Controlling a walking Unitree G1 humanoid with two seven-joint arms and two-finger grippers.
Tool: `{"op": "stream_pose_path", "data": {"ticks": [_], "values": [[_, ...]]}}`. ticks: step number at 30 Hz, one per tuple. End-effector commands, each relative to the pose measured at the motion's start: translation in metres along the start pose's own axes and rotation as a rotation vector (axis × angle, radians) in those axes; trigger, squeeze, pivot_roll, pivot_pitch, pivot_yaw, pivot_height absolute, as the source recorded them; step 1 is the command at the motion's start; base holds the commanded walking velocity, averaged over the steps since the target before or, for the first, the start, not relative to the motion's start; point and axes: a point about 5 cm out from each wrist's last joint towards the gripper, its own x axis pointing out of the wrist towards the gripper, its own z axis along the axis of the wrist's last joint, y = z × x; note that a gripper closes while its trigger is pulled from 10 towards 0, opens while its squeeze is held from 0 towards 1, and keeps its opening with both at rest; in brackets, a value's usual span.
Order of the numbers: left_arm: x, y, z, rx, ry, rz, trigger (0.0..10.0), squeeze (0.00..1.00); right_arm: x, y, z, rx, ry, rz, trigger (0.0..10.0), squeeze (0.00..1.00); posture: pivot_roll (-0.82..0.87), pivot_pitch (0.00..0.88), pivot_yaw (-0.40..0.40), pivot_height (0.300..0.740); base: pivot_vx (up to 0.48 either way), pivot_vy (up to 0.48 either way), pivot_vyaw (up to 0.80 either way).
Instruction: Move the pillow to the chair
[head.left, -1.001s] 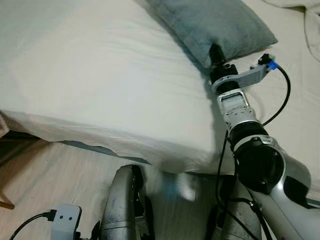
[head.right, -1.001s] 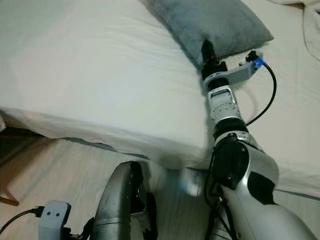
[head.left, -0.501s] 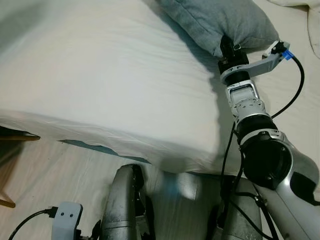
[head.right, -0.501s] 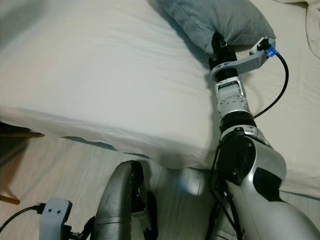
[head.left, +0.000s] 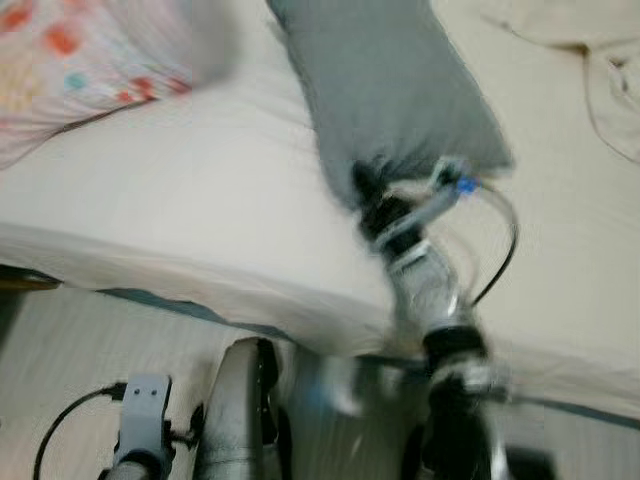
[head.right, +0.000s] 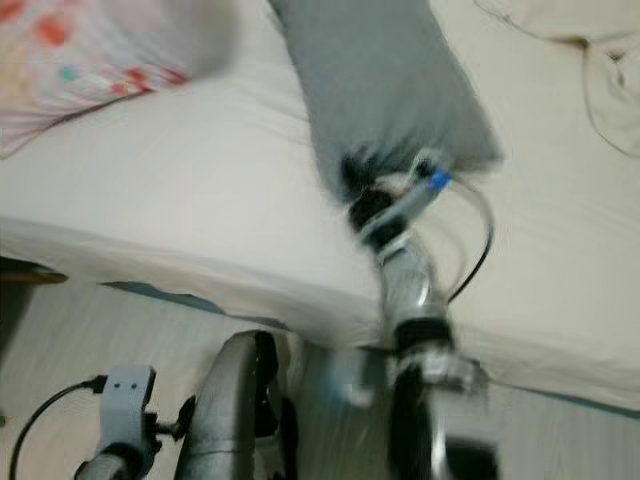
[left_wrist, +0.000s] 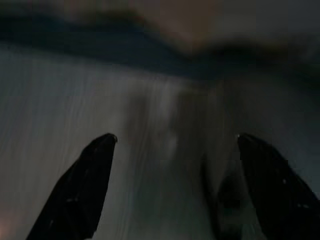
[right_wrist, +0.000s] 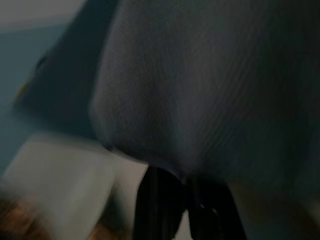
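On the bed (head.left: 180, 210), toward its near edge, lies the grey pillow (head.left: 395, 85), long side running away from the robot, its near corner gathered at the right gripper (head.left: 368, 188); head views are motion-blurred, so fine edges are soft. Right wrist view: the pillow's ribbed grey fabric (right_wrist: 200, 85) bulges just above the two black fingers (right_wrist: 160, 205), which sit close together with a fold of cloth pinched between them; jaws narrow, clamped on the pillow's corner. Right arm reaches up from the lower frame across the mattress edge, a black cable looping off the wrist beside a small blue tag (head.left: 464, 185).

Bed sheet is plain white, smooth near the pillow; a patterned cover (head.left: 70, 60) with red and orange spots lies at the far left of the bed, well apart from the pillow; a rumpled cream blanket (head.left: 600, 90) lies at the far right.

Left gripper (left_wrist: 172, 142) hangs low beside the robot's body over pale wood-look floor (head.left: 60, 350); left wrist view is dark, the two black fingers spread far apart with nothing between them; jaws wide. A dark band runs under the mattress edge above the floor.
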Motion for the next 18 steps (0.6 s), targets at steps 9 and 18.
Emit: {"op": "stream_pose_path", "data": {"ticks": [9, 18], "values": [[0.034, -0.033, -0.007, -0.037, 0.056, -0.060, 10.0, 0.00, 0.004, 0.076, -0.014, 0.072, 0.166, 0.474, 0.0, 0.00, 0.04, 0.018, -0.021, 0.530, 0.000, 0.000, 0.00], [0.043, -0.026, -0.009, -0.055, 0.063, 0.002, 10.0, 0.00, -0.031, 0.014, -0.031, 0.032, 0.234, 0.062, 0.0, 0.00, 0.03, 0.000, -0.022, 0.535, 0.000, 0.000, 0.00]]}}
